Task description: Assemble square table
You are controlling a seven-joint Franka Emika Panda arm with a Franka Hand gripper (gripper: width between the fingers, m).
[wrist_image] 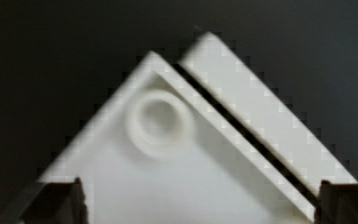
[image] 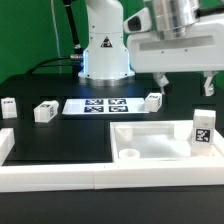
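The white square table top lies at the front on the exterior view's right, rim up, with a round corner socket showing. One tagged white leg stands upright at its right side. Three more legs lie loose on the black table. My gripper hangs open above the top, holding nothing. In the wrist view a corner of the top with its socket lies below the open gripper, and both dark fingertips stand far apart.
The marker board lies flat behind the top, in front of the robot base. The long white border wall runs along the front edge, and shows in the wrist view as a border wall strip beside the top's corner.
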